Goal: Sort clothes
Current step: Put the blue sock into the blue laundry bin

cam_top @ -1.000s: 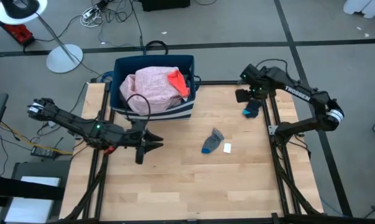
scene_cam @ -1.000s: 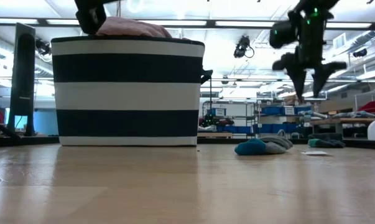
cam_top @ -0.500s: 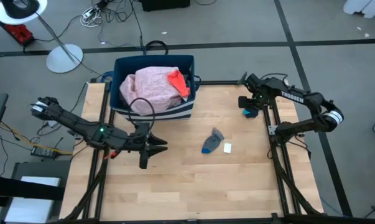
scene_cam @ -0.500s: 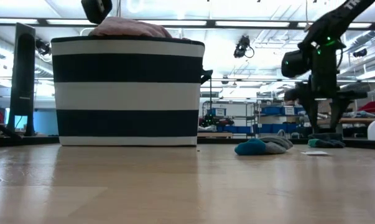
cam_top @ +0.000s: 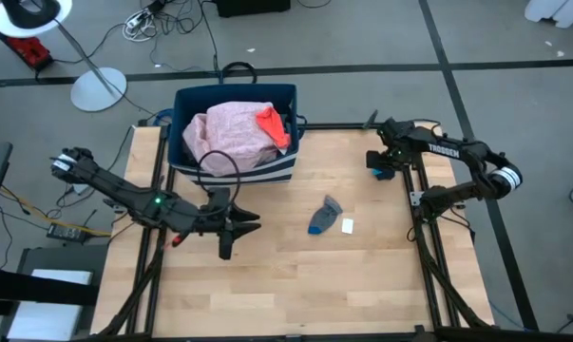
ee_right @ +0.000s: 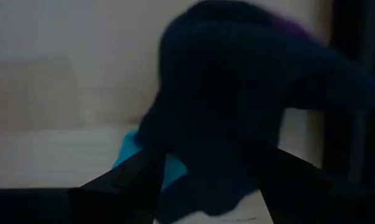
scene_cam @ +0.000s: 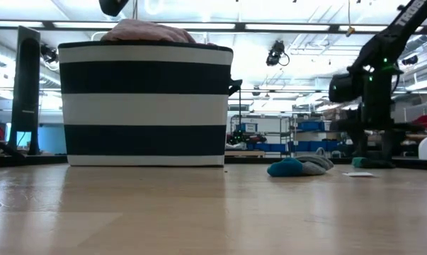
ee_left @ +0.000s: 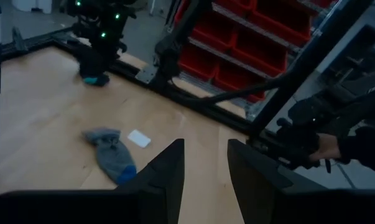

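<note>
Right gripper (cam_top: 385, 167) is down at the far right edge of the surface (cam_top: 296, 275), its fingers spread apart on either side of one dark sock with a teal toe (ee_right: 231, 112), which lies flat against the wood beside the black frame rail; the fingers have not closed on it. Left gripper (cam_top: 231, 226) hangs over the left part of the surface, just in front of the bin, with its two fingers (ee_left: 168, 180) parted and nothing between them. Two socks are out on the wood: the dark one under the right gripper and one grey sock with a blue toe (cam_top: 322, 216) near the middle, well apart from both grippers. One small white tag (cam_top: 348, 225) lies just to the right of the grey sock. One dark blue bin with a striped base (cam_top: 234, 133) stands at the far left of the surface, and two garments show in it: a pink one (cam_top: 227, 133) heaped above the rim and a red-orange one (cam_top: 274, 125) lying on its right side. From the low view the pink garment (scene_cam: 146, 31) rises over the bin's top edge.
</note>
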